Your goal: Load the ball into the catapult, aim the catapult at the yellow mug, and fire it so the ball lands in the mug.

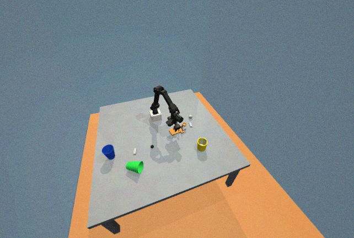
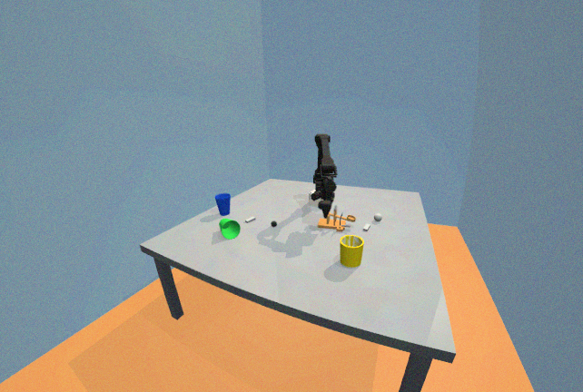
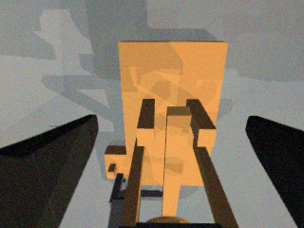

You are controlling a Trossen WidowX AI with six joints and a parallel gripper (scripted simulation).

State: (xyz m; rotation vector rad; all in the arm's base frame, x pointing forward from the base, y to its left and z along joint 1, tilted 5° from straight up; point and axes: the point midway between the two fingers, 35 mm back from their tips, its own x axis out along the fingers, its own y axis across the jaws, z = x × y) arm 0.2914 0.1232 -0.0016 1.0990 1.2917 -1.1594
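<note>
The orange catapult (image 1: 172, 132) (image 2: 323, 223) (image 3: 173, 62) stands on the table, its arm's ring-shaped cup (image 1: 184, 124) (image 2: 350, 218) raised at the right end. No ball shows in the cup in the top and exterior views; the wrist view shows only its edge. My gripper (image 1: 177, 128) (image 2: 326, 214) (image 3: 172, 122) is open and empty, above the catapult, with its fingers to either side of the uprights. The yellow mug (image 1: 202, 145) (image 2: 350, 253) stands upright towards the front right. A pale ball (image 1: 190, 116) (image 2: 377, 217) lies behind and right of the catapult; a black ball (image 1: 151, 146) (image 2: 273, 223) lies to its left.
A blue cup (image 1: 108, 152) (image 2: 222, 204) stands at the left. A green cup (image 1: 133, 166) (image 2: 230, 228) lies on its side at the front left. One small white block (image 1: 134, 151) (image 2: 250, 220) lies near them, another (image 1: 190, 124) (image 2: 366, 227) right of the catapult.
</note>
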